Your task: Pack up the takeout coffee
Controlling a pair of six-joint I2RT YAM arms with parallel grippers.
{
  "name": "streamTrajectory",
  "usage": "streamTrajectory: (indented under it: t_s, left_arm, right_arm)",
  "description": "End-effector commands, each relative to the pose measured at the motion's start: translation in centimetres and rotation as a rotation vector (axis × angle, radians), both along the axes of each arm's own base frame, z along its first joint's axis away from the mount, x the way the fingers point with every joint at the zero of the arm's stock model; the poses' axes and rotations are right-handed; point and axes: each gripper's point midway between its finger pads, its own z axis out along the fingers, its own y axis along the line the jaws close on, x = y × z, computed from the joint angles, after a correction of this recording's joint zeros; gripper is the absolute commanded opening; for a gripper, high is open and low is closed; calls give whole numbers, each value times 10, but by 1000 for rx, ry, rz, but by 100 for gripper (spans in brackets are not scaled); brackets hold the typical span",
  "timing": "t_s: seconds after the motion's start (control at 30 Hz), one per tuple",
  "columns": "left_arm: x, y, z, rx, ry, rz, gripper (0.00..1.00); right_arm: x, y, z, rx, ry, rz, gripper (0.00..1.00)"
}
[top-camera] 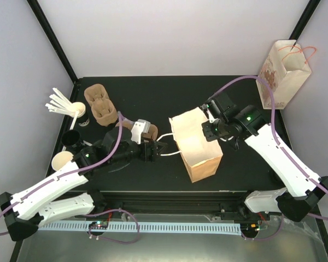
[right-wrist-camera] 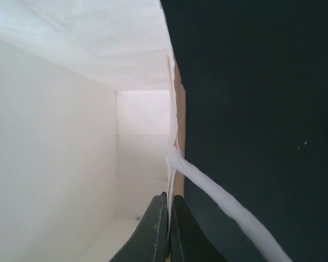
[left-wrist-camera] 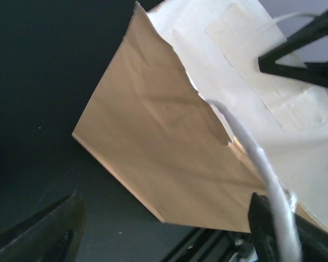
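Cream paper cup [top-camera: 62, 160] sits upright on the worktop [top-camera: 153, 93], lower left in the top view. It's partly hidden by the L arm, and no end effector is near it. Just above it is a black round piece [top-camera: 72, 138]; can't tell if it's a lid or a cup.

Brown paper bag [top-camera: 199, 150] stands mid-frame, mouth open and leaning toward upper left, white inside showing.

L end effector [top-camera: 157, 148] is just left of the bag, fingers apart, holding nothing. The bag's white handle [top-camera: 167, 153] loops out toward it. In the L wrist view the cord crosses the lower-right finger [left-wrist-camera: 265, 229]; touching or just in front, can't tell.

R end effector [top-camera: 209, 130] is at the bag's upper-right rim, fingers pressed together on the bag wall's edge. R wrist view shows one finger on the white inner side and one on the outer. The second handle cord [right-wrist-camera: 224, 203] leaves the rim beside them toward lower right.

Upper left: brown pulp cup carriers [top-camera: 98, 103] and a bunch of white stirrers [top-camera: 59, 101]. Upper right, on the worktop: printed paper bag [top-camera: 284, 73] w/ orange handles.
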Motion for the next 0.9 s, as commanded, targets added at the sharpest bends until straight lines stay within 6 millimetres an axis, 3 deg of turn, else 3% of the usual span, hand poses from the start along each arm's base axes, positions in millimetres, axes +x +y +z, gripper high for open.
streamTrajectory:
  t_s: [0.0, 0.07, 0.27, 0.37, 0.47, 0.5, 0.67, 0.87]
  left_arm:
    - [0, 16, 50, -53, -96, 40, 93]
    - [-1, 24, 61, -46, -118, 56, 99]
    - [-2, 58, 89, -44, -153, 139, 99]
    - [3, 75, 86, -35, -146, 207, 99]
    - [17, 91, 64, 17, -93, 282, 99]
    - [29, 99, 38, 45, -43, 324, 99]
    - [57, 113, -37, 41, 133, 398, 99]
    - [85, 133, -99, 60, 243, 525, 98]
  right_arm:
    - [7, -10, 37, -29, -126, 19, 1]
    - [9, -15, 42, -63, -145, 19, 1]
    - [14, -24, 37, -132, -154, 10, 1]
    - [13, -20, 33, -110, -148, 21, 1]
    - [10, -17, 30, -80, -151, 31, 1]
    - [8, -16, 28, -62, -157, 37, 1]
    - [2, -11, 24, -29, -147, 61, 1]
    - [-4, -6, 15, -9, -134, 86, 2]
